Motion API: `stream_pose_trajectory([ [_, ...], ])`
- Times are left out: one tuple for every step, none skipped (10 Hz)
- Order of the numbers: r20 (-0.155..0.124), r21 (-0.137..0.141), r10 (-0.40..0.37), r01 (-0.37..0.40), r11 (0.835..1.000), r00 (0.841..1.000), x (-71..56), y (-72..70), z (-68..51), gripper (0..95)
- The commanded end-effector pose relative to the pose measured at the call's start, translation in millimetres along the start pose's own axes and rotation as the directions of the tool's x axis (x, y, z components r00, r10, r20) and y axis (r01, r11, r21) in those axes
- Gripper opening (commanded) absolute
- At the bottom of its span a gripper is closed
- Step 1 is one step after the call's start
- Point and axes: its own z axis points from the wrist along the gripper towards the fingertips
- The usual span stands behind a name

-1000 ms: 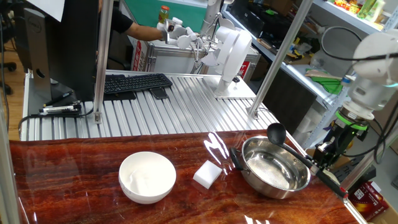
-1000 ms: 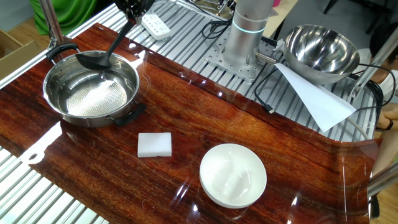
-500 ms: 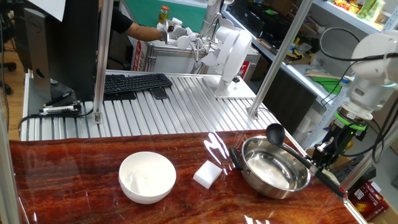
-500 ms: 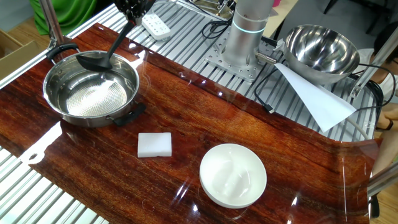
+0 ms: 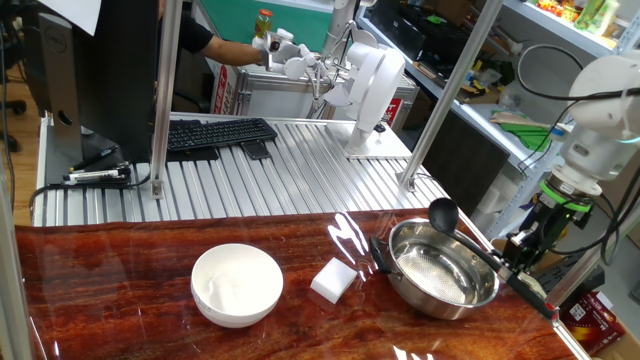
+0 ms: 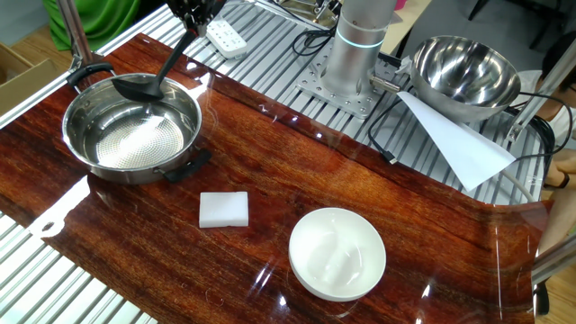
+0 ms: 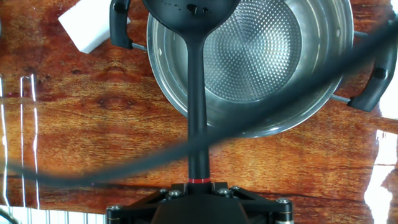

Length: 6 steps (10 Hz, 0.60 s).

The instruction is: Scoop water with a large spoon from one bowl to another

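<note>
My gripper (image 5: pixel 516 262) is shut around the middle of the large spoon's handle, just behind its red mark (image 7: pixel 198 182). The large spoon (image 7: pixel 198 106) is a black ladle. Its round cup (image 5: pixel 443 212) hangs over the far rim of the steel bowl (image 5: pixel 440 268), level and slightly above it. Seen from the other side, the cup (image 6: pixel 135 87) lies at the bowl's (image 6: pixel 108 144) back edge, with the gripper (image 6: pixel 191 18) at the top edge. No water shows on the bowl's dimpled floor (image 7: pixel 261 56). The white bowl (image 5: pixel 237 285) stands apart, to the left.
A white rectangular block (image 5: pixel 333 280) lies between the two bowls. Behind the wooden top, a second steel bowl (image 6: pixel 463 76) and a sheet of paper (image 6: pixel 454 144) lie beside the robot's base (image 6: pixel 358 45). A blurred cable (image 7: pixel 93 171) crosses the hand view.
</note>
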Motion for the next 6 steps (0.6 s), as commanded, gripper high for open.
stream_pose_trajectory([
  [-0.001, 0.001, 0.000, 0.000, 1.000, 1.000, 0.4, 0.8, -0.2, 0.0],
  [-0.001, 0.000, 0.000, 0.000, 1.000, 1.000, 0.4, 0.8, -0.2, 0.0],
  [-0.001, 0.000, -0.001, 0.001, 1.000, 1.000, 0.4, 0.8, -0.2, 0.0],
  [0.000, 0.000, -0.002, 0.002, 1.000, 1.000, 0.4, 0.8, -0.2, 0.0],
  [0.006, -0.001, -0.004, 0.004, 1.000, 1.000, 0.4, 0.8, -0.2, 0.0],
  [0.005, 0.000, -0.006, 0.006, 1.000, 1.000, 0.4, 0.8, -0.2, 0.0],
])
